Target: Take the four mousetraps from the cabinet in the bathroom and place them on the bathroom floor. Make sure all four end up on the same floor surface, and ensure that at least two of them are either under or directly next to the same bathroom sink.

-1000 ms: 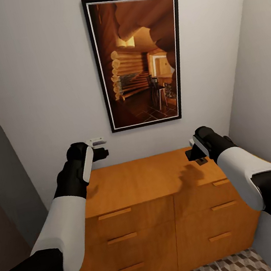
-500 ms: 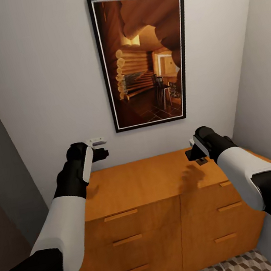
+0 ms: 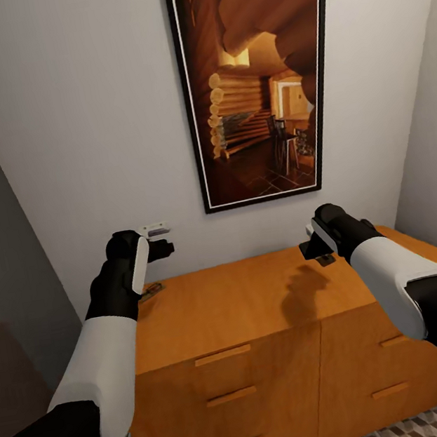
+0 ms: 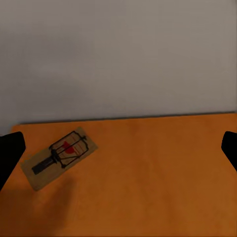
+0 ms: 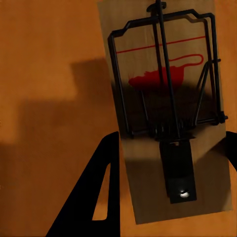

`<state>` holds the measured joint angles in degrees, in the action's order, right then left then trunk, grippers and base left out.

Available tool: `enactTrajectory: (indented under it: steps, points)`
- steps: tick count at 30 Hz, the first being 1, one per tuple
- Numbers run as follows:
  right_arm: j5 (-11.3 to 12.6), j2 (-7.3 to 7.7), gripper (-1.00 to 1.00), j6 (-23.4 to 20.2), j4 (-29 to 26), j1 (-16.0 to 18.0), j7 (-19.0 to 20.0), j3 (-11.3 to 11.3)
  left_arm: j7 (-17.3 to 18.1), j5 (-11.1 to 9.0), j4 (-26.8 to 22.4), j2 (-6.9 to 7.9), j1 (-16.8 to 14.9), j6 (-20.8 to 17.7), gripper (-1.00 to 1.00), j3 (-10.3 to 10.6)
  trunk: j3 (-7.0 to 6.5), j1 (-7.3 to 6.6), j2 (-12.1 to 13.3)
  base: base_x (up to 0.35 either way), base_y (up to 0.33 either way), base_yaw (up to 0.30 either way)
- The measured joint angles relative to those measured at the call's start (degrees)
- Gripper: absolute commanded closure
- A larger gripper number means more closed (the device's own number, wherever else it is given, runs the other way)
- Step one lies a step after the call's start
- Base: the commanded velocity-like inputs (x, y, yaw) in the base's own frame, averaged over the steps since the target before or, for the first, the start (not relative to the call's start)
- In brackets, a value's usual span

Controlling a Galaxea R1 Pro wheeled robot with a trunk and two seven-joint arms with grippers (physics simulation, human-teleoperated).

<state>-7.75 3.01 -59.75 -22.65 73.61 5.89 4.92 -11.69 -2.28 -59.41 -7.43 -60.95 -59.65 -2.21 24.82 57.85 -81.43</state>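
Observation:
The orange-brown cabinet (image 3: 247,306) stands against the wall under me. One mousetrap (image 3: 151,291) lies on its top at the back left, just beside my left forearm. In the left wrist view this mousetrap (image 4: 59,158) lies flat and tilted, ahead of my open left gripper (image 4: 118,153), whose dark fingertips (image 4: 10,155) stand far apart. My left gripper (image 3: 162,245) hovers near the wall. A second mousetrap (image 3: 325,260) is held in my right gripper (image 3: 316,248). Up close, that mousetrap (image 5: 168,113) is gripped between the right gripper's (image 5: 170,148) two fingers (image 5: 101,192).
A framed picture of a log cabin (image 3: 260,87) hangs above the cabinet. Grey walls close in on the left (image 3: 0,233) and right (image 3: 432,133). Cube-patterned bathroom floor (image 3: 396,430) shows below the drawer fronts (image 3: 227,395).
The whole view has swung left, so the picture and cabinet sit further right in it. The mousetrap beside my left forearm has come into sight. Both arms hold the same pose.

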Motion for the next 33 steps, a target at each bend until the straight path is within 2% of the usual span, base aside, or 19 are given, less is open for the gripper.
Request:
enactTrajectory:
  steps: [6, 11, 15, 22, 30, 32, 33]
  points:
    - [0.04, 0.02, 1.0, 0.0, 0.04, 0.0, -0.08, 0.06, 0.01, 0.0, 0.03, 0.01, 0.0, 0.0, -1.0, 0.01, 0.0, 0.0, 0.0, 0.009, 0.01, 0.0]
    - [-0.17, 0.76, 1.0, 0.0, 0.07, 0.0, -0.1, 0.13, -0.04, 0.01, 0.22, 0.13, 0.0, 0.0, -1.0, -0.03, 0.0, 0.0, 0.0, 0.002, 0.002, 0.0]
    - [-0.15, 1.03, 1.0, 0.0, 0.05, 0.0, -0.15, 0.13, -0.03, 0.03, 0.35, 1.12, 0.0, -0.01, -1.0, -0.02, 0.0, 0.0, 0.0, 0.0, 0.0, 0.0]
    - [-0.19, 1.21, 1.0, 0.0, 0.12, 0.0, -0.11, 0.14, 0.18, -0.48, 2.51, 5.24, 0.0, -0.09, -1.0, 0.1, 0.0, 0.01, 0.0, 0.0, 0.0, 0.0]
    - [-0.21, 1.24, 1.0, 0.0, 0.12, 0.0, -0.1, 0.16, 0.38, -0.54, 7.68, 7.94, 0.0, -0.12, -1.0, -0.12, 0.0, 0.01, 0.0, 0.0, 0.0, 0.0]
    - [-0.19, 1.43, 1.0, 0.0, 0.13, 0.0, -0.09, 0.16, 0.82, -0.51, 8.51, 9.86, -0.01, -0.14, -1.0, -0.05, 0.0, 0.0, 0.0, 0.0, 0.0, -0.002]
    - [-0.16, 1.5, 1.0, 0.0, 0.13, 0.0, -0.07, 0.15, 1.07, -0.59, 8.6, 10.14, -0.01, -0.14, -1.0, -0.03, 0.0, 0.0, 0.0, 0.0, 0.0, -0.046]
